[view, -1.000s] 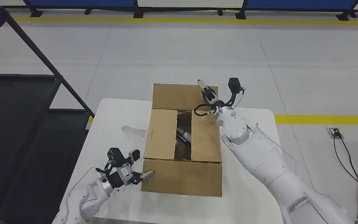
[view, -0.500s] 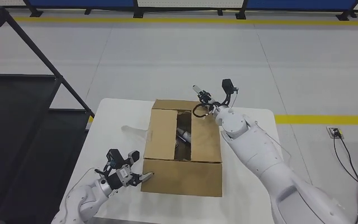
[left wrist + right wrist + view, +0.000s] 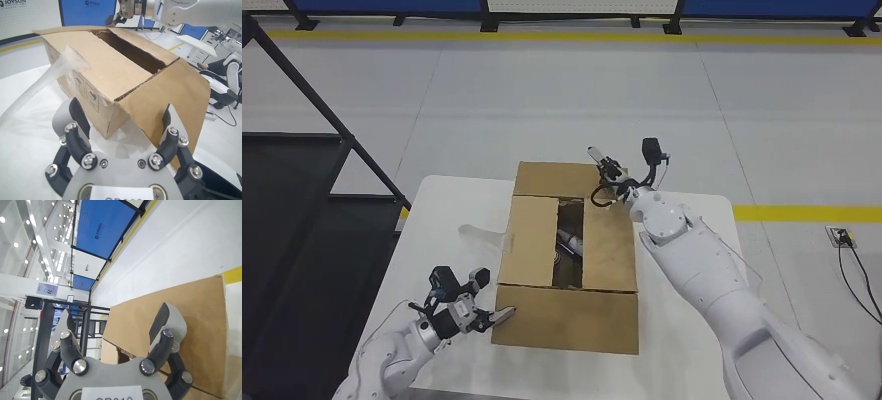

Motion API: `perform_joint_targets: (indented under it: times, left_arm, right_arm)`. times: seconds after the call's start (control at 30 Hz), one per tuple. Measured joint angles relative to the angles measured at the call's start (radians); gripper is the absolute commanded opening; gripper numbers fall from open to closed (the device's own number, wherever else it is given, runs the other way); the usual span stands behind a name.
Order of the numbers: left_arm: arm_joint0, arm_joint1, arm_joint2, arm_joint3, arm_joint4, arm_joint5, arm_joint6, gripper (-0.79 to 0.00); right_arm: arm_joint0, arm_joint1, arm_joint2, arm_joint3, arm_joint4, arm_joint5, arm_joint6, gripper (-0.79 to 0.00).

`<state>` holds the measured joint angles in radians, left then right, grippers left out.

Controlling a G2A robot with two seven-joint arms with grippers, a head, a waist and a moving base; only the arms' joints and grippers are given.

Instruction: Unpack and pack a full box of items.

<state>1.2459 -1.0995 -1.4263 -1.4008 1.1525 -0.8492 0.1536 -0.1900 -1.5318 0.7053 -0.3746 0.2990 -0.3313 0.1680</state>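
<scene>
A brown cardboard box [image 3: 567, 290] stands in the middle of the white table [image 3: 442, 220]. Its two long top flaps lie nearly flat with a gap between them, and dark items [image 3: 570, 245] show through the gap. My left gripper [image 3: 488, 316] is open at the box's near left corner; in the left wrist view that corner [image 3: 111, 106] stands between the spread fingers [image 3: 79, 113]. My right gripper [image 3: 599, 160] is open and hovers over the box's far flap [image 3: 198, 317], holding nothing.
A loose strip of clear tape [image 3: 56, 66] hangs off the box's left side and trails onto the table [image 3: 477, 232]. A black frame [image 3: 332, 130] stands to the left of the table. Bare table lies left and right of the box.
The far flap tilted down half a second ago and has come partway back up. My right gripper shifted slightly over it. The left gripper has hardly moved.
</scene>
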Motion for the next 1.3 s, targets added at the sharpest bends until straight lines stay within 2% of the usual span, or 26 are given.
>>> perform_joint_targets:
  times: [0.17,0.27,0.5,0.67,0.97,1.3]
  left_arm:
    - [0.028,0.002,-0.025,-0.038,-0.020,0.033,0.038,0.000]
    - [0.049,0.003,-0.043,-0.058,-0.042,0.064,0.061,0.000]
    - [0.090,0.005,-0.069,-0.099,-0.019,0.148,0.071,0.000]
    - [0.104,0.006,-0.077,-0.108,-0.022,0.155,0.085,0.000]
    - [0.123,0.007,-0.086,-0.138,-0.021,0.182,0.109,0.000]
    - [0.148,0.006,-0.084,-0.159,-0.020,0.191,0.125,0.000]
  right_arm:
    - [-0.021,0.015,0.026,-0.054,-0.004,-0.102,0.133,0.000]
    - [-0.033,0.027,0.027,-0.093,-0.037,-0.111,0.242,0.000]
    - [-0.082,0.057,0.043,-0.193,-0.102,-0.088,0.402,0.000]
    - [-0.118,0.080,0.077,-0.268,-0.101,-0.002,0.503,0.000]
    - [-0.189,0.097,0.102,-0.394,-0.130,0.158,0.536,0.000]
    - [-0.211,0.067,0.080,-0.397,-0.099,0.203,0.541,0.000]
